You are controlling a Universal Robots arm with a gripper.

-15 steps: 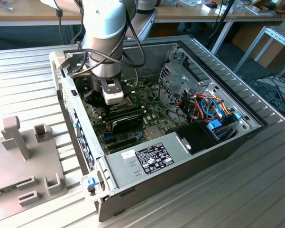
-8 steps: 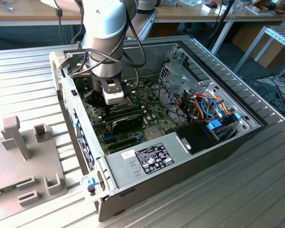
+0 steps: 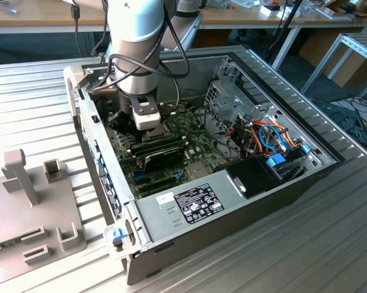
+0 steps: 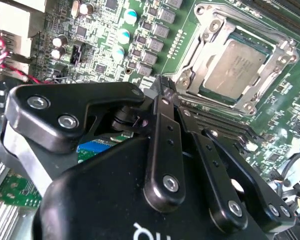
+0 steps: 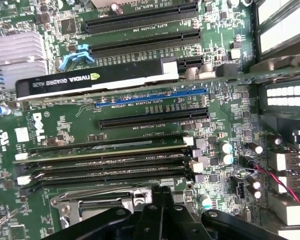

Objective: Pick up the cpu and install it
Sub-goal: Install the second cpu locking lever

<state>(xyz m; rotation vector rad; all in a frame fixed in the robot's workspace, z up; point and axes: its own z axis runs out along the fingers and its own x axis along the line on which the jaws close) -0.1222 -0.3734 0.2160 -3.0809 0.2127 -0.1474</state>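
Item: the cpu (image 4: 237, 62) is lying flat inside the socket frame (image 4: 207, 31) on the motherboard (image 4: 154, 30), so installing is seemingly finishing; the gripper (image 4: 158, 93), pressed together on nothing, is hovering just beside it, and any further move is calling for clearance from that frame.

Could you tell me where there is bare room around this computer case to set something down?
The ribbed metal table lies bare on the exterior view's right of the computer case, and behind the grey fixture on its left. Inside it is crowded: the gripper over the motherboard, the drive cage, the cables.
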